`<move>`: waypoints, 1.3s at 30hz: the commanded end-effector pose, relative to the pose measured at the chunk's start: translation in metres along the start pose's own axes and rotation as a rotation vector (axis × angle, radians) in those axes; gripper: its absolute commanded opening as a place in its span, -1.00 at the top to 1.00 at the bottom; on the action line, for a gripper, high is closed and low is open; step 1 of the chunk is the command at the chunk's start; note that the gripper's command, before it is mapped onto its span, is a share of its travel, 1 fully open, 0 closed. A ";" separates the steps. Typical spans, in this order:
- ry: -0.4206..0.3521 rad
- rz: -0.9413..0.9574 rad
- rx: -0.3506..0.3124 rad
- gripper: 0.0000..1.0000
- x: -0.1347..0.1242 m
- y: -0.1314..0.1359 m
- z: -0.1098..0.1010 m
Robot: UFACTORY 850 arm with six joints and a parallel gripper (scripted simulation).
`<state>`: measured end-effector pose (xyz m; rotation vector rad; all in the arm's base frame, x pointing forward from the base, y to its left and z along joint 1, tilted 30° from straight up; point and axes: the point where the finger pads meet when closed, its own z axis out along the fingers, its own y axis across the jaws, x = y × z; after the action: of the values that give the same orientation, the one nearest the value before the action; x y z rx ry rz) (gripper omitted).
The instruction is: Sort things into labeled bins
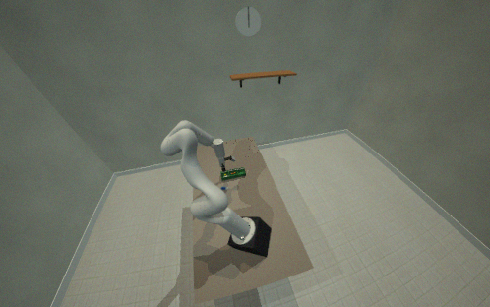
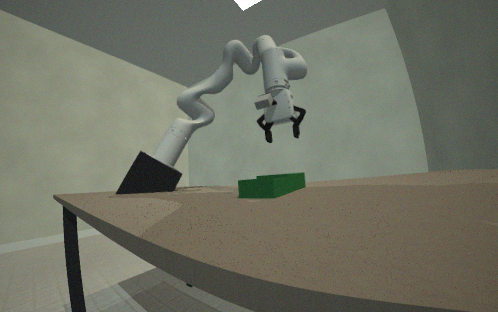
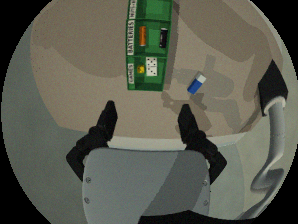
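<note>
My gripper (image 2: 282, 137) (image 3: 148, 110) is open and empty, raised above the table beyond the games end of the green bins (image 2: 272, 187) (image 1: 240, 175) (image 3: 146, 89). The games bin holds a yellow die (image 3: 141, 69) and a white domino (image 3: 151, 66). The batteries bin holds an orange battery (image 3: 143, 36) and a black battery (image 3: 163, 38). A third bin (image 3: 154, 8) shows partly at the top of the wrist view; its label is cut off. A blue and white eraser (image 3: 196, 83) (image 1: 223, 188) lies on the table beside the bins, outside them.
The bins stand joined in a row on the brown table (image 1: 287, 246) (image 2: 350, 230). The arm's black base (image 1: 257, 237) (image 2: 149, 174) stands on the same table, on the eraser's side of the bins. An orange shelf (image 1: 263, 75) hangs on the far wall.
</note>
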<state>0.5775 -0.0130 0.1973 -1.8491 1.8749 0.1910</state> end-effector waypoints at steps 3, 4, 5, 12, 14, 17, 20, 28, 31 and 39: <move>0.000 0.000 0.001 -1.00 0.000 -0.001 -0.022; 0.000 0.000 0.001 -1.00 0.000 -0.001 -0.022; 0.000 0.000 0.001 -1.00 0.000 -0.001 -0.026; 0.000 0.000 0.001 -1.00 0.000 -0.001 -0.054; 0.000 0.000 0.001 -1.00 0.000 -0.001 -0.057; 0.000 0.000 0.001 -1.00 0.000 -0.001 -0.057; 0.000 0.000 0.001 -1.00 0.000 -0.001 -0.057; 0.000 0.000 0.001 -1.00 0.000 -0.001 -0.057; 0.000 0.000 0.001 -1.00 0.000 -0.001 -0.057; 0.000 0.000 0.001 -1.00 0.000 -0.001 -0.057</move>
<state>0.5635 -0.0374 0.2464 -1.8496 1.8751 0.1924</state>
